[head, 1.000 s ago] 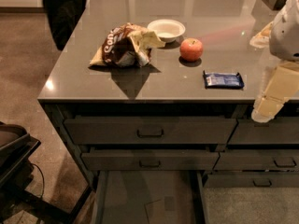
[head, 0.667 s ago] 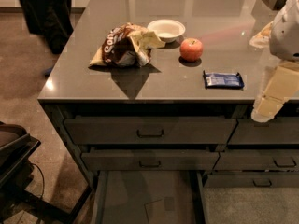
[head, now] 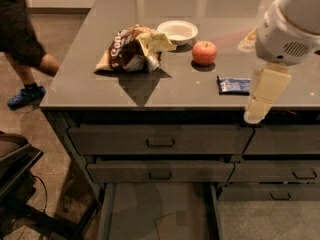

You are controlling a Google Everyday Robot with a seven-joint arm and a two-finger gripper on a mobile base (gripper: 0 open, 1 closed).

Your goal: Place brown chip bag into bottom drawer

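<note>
Tool (head: 255, 111) at the right, hanging under the white arm (head: 292, 26), in front of the tabletop (head: 150, 91) edge. Wide or narrow: wide.

Bag (head: 132, 51) lying crumpled on the tabletop, left of the middle, well apart from the tool. Just beside its right end, a white bowl (head: 177, 31) (touching or not, cannot tell). Right of the bowl, a red apple (head: 204, 52), apart from both. Nearer to the front edge, a flat blue wrapper (head: 233, 85), close behind the tool.

Below the tabletop, two shut drawers (head: 160, 143) with loop handles, one over the other. Under them the bottom drawer (head: 150, 209), standing open, with a paler patch on its grey floor.

At the far left, legs of a person (head: 22, 44).
</note>
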